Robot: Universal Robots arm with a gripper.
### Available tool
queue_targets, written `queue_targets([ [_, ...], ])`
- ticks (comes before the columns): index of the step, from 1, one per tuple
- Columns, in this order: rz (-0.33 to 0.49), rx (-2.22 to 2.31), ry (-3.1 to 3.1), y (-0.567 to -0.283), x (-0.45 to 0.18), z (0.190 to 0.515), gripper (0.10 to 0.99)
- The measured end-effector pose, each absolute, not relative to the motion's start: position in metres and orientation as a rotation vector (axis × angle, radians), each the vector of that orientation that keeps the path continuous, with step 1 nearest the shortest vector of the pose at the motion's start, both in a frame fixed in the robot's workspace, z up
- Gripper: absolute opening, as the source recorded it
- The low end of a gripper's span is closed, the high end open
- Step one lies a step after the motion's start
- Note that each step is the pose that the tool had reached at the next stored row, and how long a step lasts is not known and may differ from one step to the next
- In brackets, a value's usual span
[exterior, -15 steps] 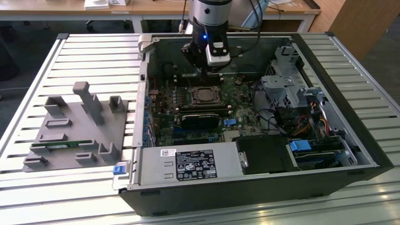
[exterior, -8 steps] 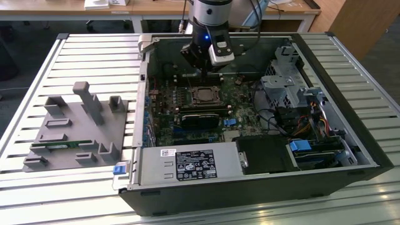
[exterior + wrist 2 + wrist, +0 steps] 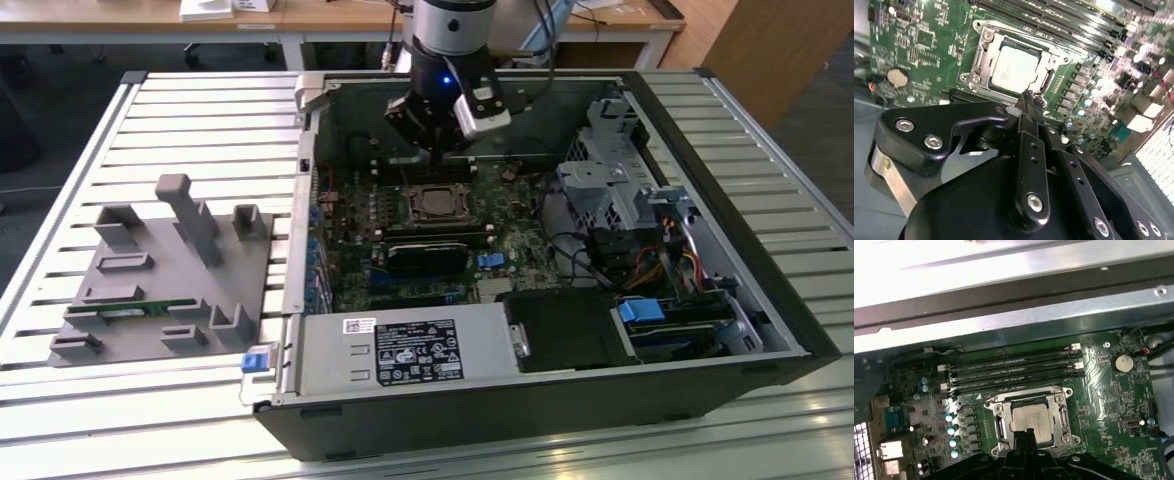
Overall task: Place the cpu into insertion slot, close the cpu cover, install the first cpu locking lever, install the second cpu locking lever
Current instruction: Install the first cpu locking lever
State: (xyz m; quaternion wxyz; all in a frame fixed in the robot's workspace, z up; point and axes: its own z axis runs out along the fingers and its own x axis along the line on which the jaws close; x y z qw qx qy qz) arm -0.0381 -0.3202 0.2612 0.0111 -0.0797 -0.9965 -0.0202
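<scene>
End effector (image 3: 1026, 100) near cpu (image 3: 1014, 67): wrist views

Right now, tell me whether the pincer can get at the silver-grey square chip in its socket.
Probably yes: the pincer hangs close to the silver-grey square chip, nothing lies between, and the metal frame leaves its top bare.

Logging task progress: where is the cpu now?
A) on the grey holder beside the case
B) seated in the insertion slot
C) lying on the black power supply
B: in the second wrist view the cpu lies flat inside the insertion slot on the green board.
</scene>
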Motion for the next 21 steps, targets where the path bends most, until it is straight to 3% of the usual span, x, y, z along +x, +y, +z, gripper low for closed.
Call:
queue_targets([
  [21,-0.081,0.055,-3.155,-0.320,-0.055,0.261,0.106],
])
